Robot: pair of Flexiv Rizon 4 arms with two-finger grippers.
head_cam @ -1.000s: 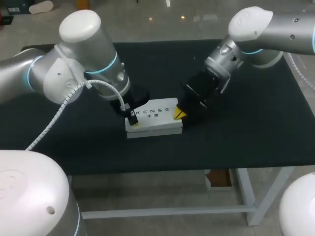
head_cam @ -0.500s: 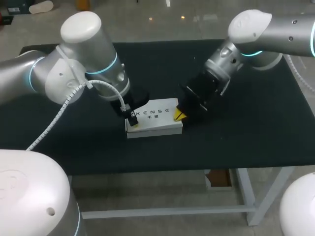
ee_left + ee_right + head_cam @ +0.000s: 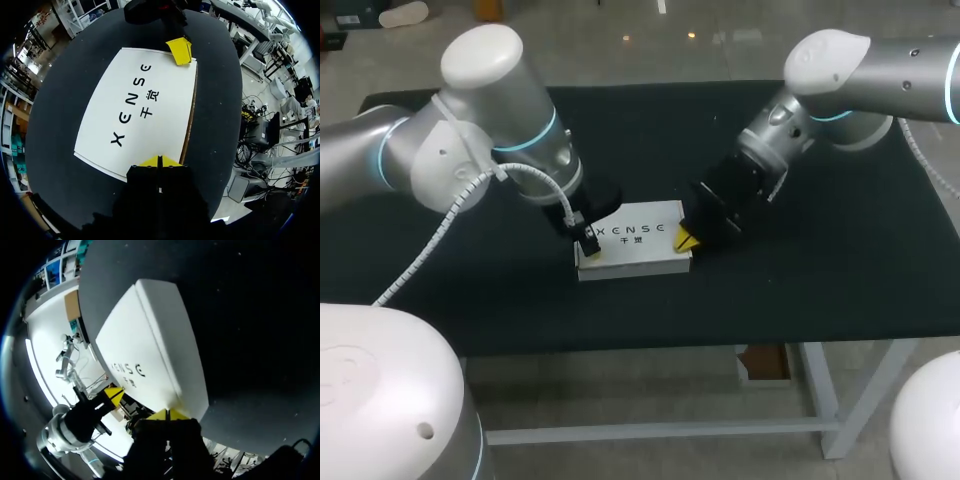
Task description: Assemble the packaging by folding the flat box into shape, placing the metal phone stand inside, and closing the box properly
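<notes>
From the left wrist, the left gripper [image 3: 159, 161] is nearest. Its two yellow tips are pressed together with only a thin seam between them and hold nothing. They rest at the near short end of a flat white cardboard box with black lettering [image 3: 145, 105]. Only this view shows a brown strip [image 3: 189, 117] running down one long side of the box. At the far short end, the right gripper [image 3: 180, 50] meets the box's corner with its yellow tips.

The right wrist view gives the reverse. Its own fingers are closed tip to tip and grip nothing, set at the box's near corner. The top face and one white side wall stretch away from them. The left gripper stands at the far end, its tips also together.

The head view shows the box's place on the black-covered table [image 3: 820, 280]. It lies flat near the middle, somewhat toward the front edge, with one arm at each short end.
</notes>
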